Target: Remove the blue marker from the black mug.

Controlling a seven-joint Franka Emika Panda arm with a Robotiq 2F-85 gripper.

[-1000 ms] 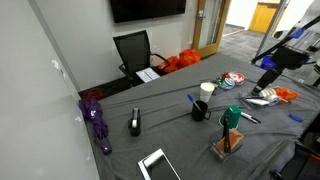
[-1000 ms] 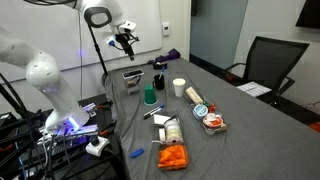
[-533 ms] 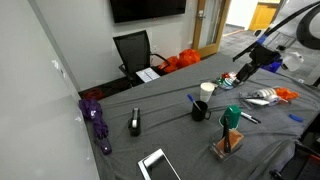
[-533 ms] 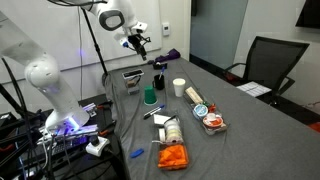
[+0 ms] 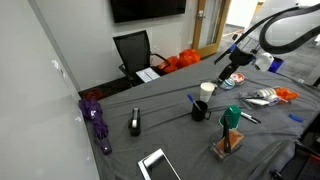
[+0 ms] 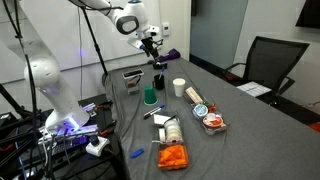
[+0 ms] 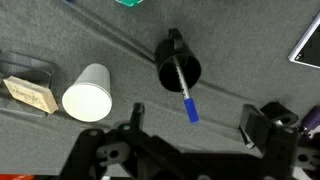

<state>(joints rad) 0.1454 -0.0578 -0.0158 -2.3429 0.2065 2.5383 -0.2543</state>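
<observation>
Clearly the blue marker point(image 7: 185, 93) stands in the black mug point(image 7: 178, 62), near the middle of the grey table point(image 7: 120, 60). It is a thin straight stick. In the wrist view its shaft reads pale where it crosses the mug's dark inside, and its bright blue end sticks out past the rim on the near side. In an exterior view the blue marker point(image 5: 190, 100) leans out to the left of the black mug point(image 5: 201, 110), with a good part of its length above the rim. The mug is plain, black and round, and a white cup point(image 7: 87, 95) of about the same size stands just to its left in the wrist view, apart from it.

The gripper point(image 7: 192, 132) hangs above the mug with its fingers point(image 7: 250, 124) spread wide and holding nothing, clear of both marker and mug.

The marker's lower end is lost in the mug's dark inside. The fingers are cut off by the lower edge of the wrist view. In an exterior view the mug point(image 6: 158, 82) sits below the gripper point(image 6: 152, 45), and the marker can be made out there.
</observation>
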